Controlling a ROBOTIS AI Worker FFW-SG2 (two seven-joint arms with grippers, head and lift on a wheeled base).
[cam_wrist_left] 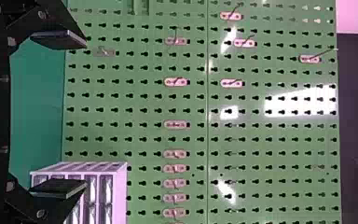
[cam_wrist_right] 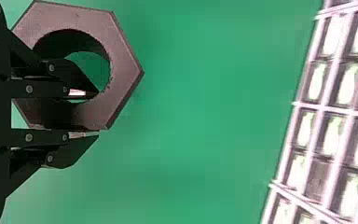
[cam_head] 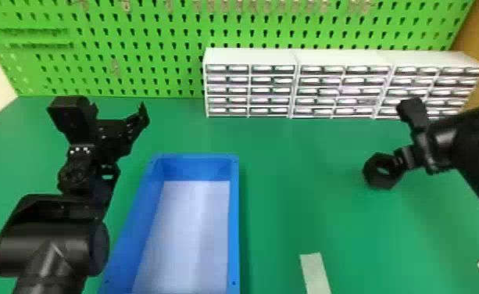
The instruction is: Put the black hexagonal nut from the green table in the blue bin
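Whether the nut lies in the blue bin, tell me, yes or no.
No, the right gripper has the nut in its jaws, to the right of the blue bin.

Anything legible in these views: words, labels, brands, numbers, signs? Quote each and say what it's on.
None can be read.
Black nut, blue bin, green pegboard: no legible text.
White drawer units: any marking is too small to read.
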